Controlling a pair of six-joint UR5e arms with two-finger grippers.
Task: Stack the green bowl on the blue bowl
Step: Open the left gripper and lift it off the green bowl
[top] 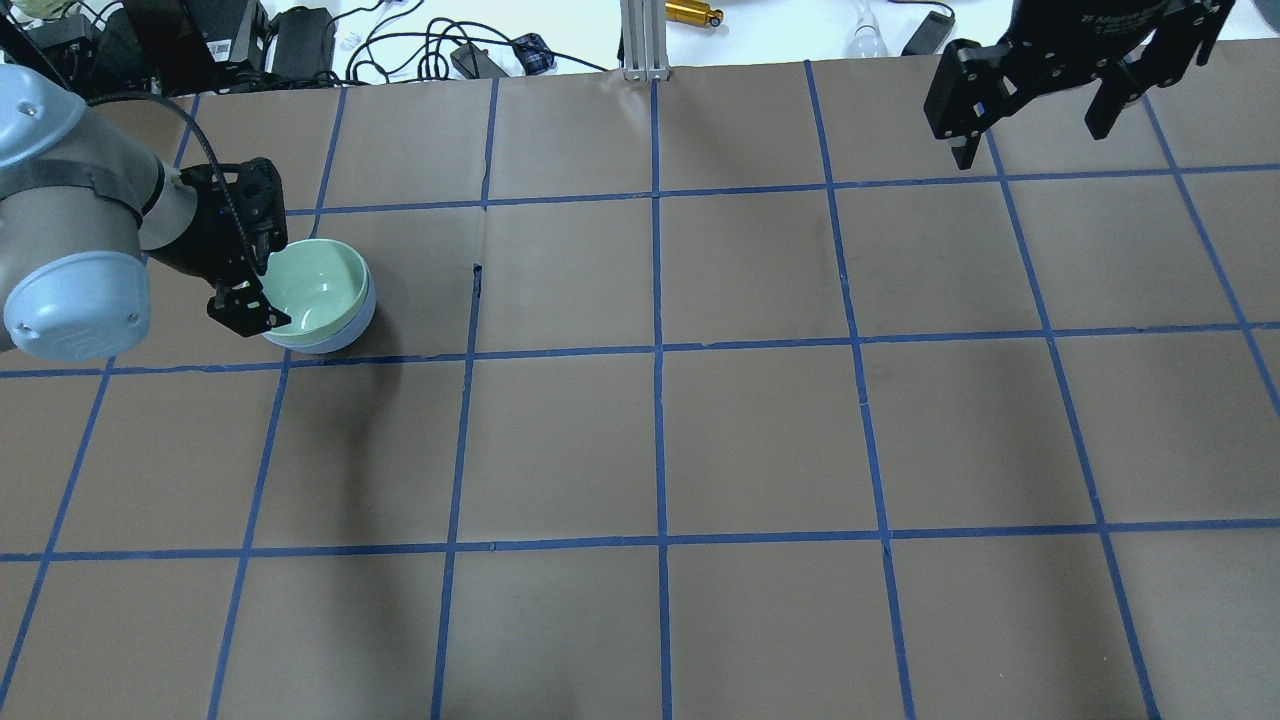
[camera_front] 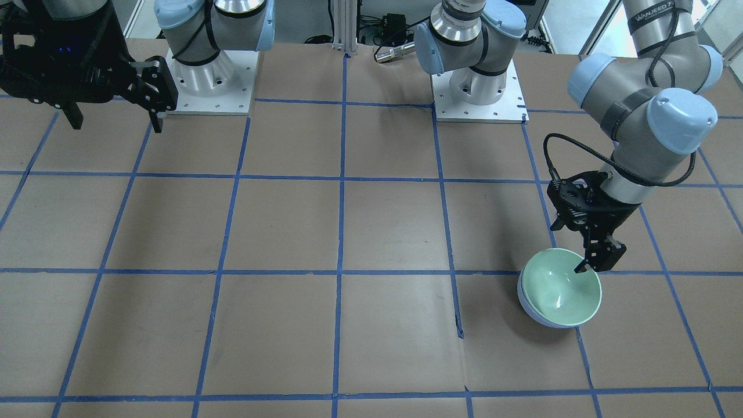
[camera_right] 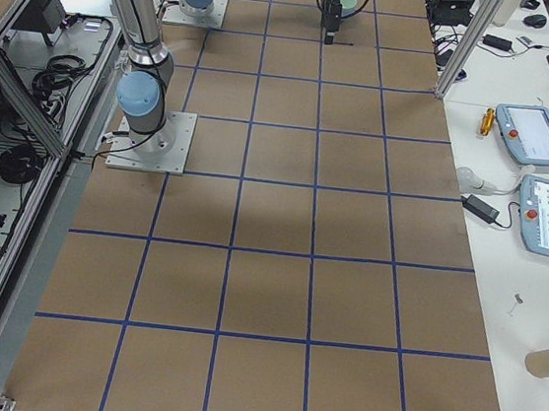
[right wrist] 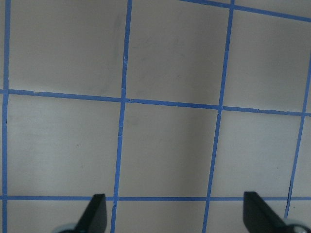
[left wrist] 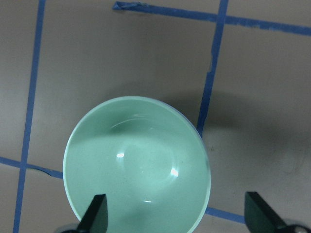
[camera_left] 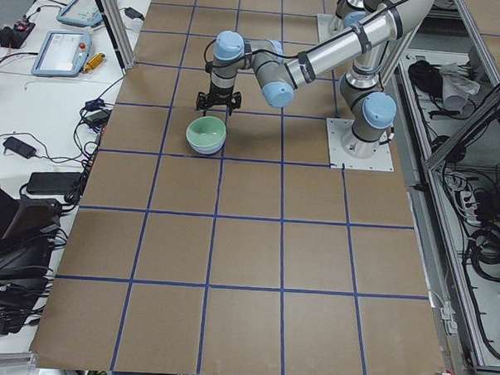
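Observation:
The green bowl (camera_front: pixel 560 293) sits nested inside the blue bowl (camera_front: pixel 531 312), tilted a little, on the robot's left side of the table. Only a thin periwinkle crescent of the blue bowl (top: pixel 350 332) shows under the green bowl (top: pixel 310 285). My left gripper (camera_front: pixel 598 261) is open well above the bowls' rim, one finger over the green bowl's inside and one outside it. In the left wrist view the fingers (left wrist: pixel 97 213) stand wide apart over the green bowl (left wrist: pixel 136 165). My right gripper (top: pixel 1030 135) is open and empty, raised high on the far right.
The brown table (top: pixel 760 430) has a blue tape grid. Both arm bases (camera_front: pixel 479 87) stand at the robot's edge. Cables and boxes (top: pixel 450 50) lie beyond the far edge. A loose tape end (top: pixel 477 280) sits right of the bowls.

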